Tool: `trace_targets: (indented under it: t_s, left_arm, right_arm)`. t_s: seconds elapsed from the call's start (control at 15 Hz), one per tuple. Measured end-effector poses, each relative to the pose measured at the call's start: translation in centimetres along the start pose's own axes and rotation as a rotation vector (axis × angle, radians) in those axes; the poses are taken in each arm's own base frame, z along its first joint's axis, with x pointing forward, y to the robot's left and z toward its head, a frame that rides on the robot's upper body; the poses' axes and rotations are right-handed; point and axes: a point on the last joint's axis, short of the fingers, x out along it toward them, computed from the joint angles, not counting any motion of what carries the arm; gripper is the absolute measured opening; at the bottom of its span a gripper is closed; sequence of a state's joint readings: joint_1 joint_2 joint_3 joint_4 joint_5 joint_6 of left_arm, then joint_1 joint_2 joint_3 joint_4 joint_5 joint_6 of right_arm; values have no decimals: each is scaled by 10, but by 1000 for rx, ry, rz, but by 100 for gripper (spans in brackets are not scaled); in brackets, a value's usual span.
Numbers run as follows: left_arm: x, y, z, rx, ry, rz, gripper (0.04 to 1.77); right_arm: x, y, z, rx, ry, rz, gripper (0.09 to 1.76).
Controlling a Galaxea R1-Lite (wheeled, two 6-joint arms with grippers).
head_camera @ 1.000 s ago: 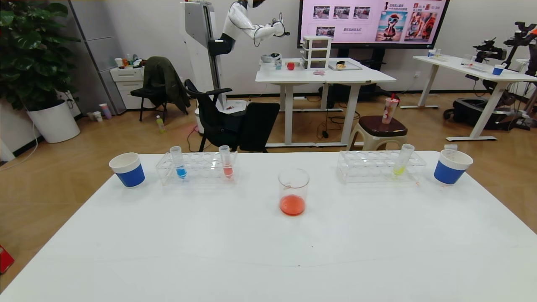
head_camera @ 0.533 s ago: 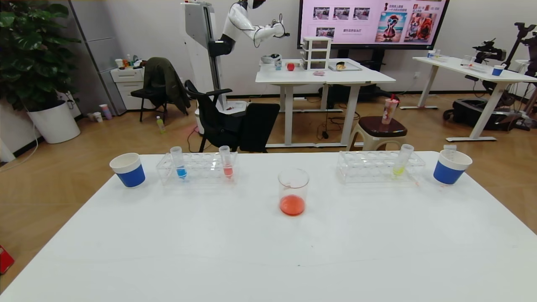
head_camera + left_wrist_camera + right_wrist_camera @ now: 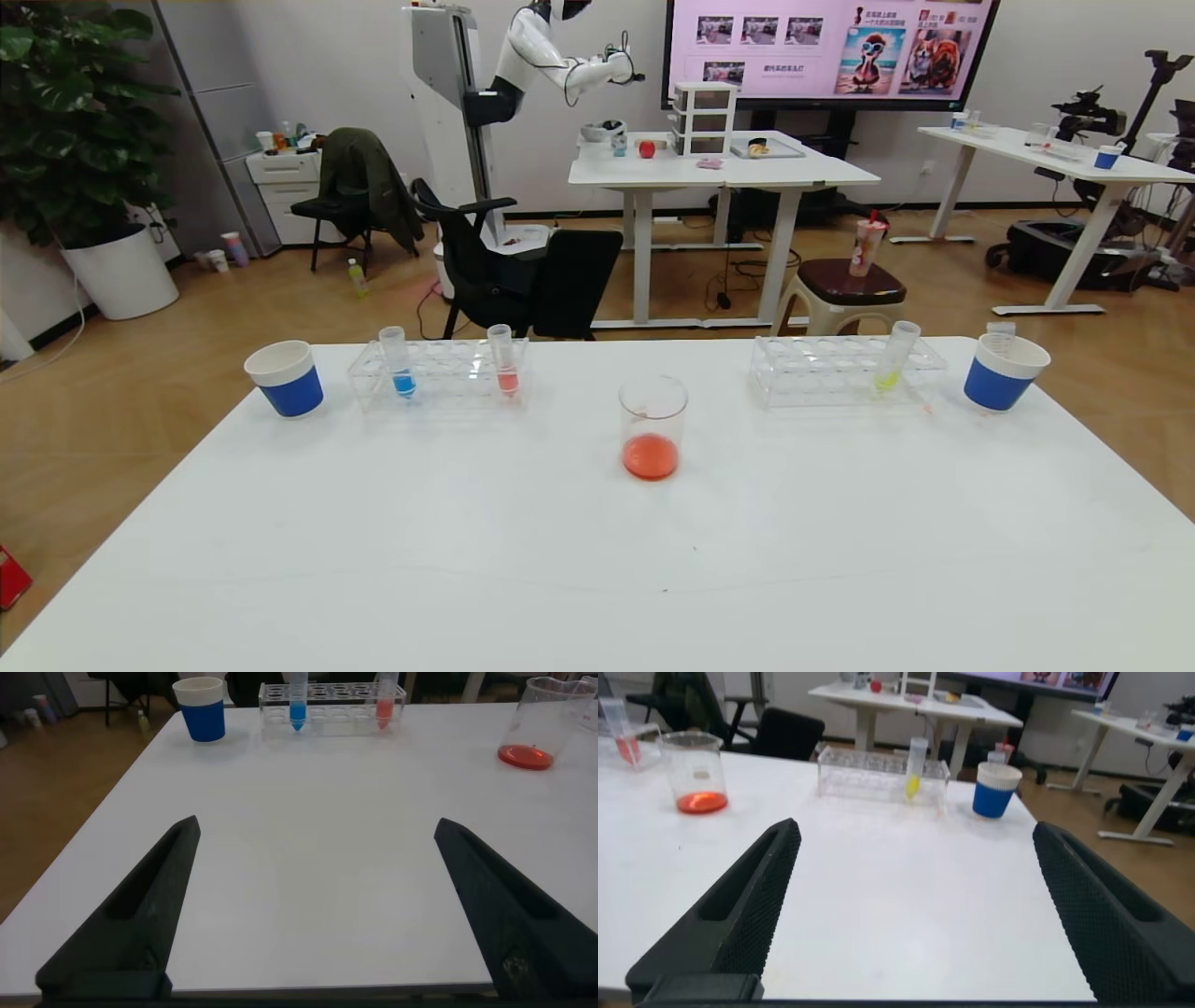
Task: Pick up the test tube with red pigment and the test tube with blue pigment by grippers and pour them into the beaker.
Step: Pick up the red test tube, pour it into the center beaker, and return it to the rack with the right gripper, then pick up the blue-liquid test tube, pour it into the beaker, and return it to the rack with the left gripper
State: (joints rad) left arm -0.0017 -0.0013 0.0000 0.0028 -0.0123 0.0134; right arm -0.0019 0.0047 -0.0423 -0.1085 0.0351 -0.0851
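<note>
The test tube with blue pigment stands in the clear left rack; it also shows in the left wrist view. A tube with paler salmon-pink liquid stands in the same rack. No tube with deep red liquid is in view. The beaker stands mid-table with red-orange liquid at its bottom. Neither gripper shows in the head view. My left gripper is open and empty over bare table, well short of the rack. My right gripper is open and empty over bare table.
A second clear rack at the far right holds a yellow-green tube. Blue-banded paper cups stand at the far left and far right; a clear empty tube sticks up from the right one.
</note>
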Motion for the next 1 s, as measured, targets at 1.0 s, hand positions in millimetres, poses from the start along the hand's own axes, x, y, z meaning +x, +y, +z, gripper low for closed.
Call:
trace_targets:
  t_s: [1.0]
  left_arm:
    - [3, 1, 83, 22, -65, -4, 175]
  right_arm:
    - [1, 2, -24, 23, 151, 6, 174]
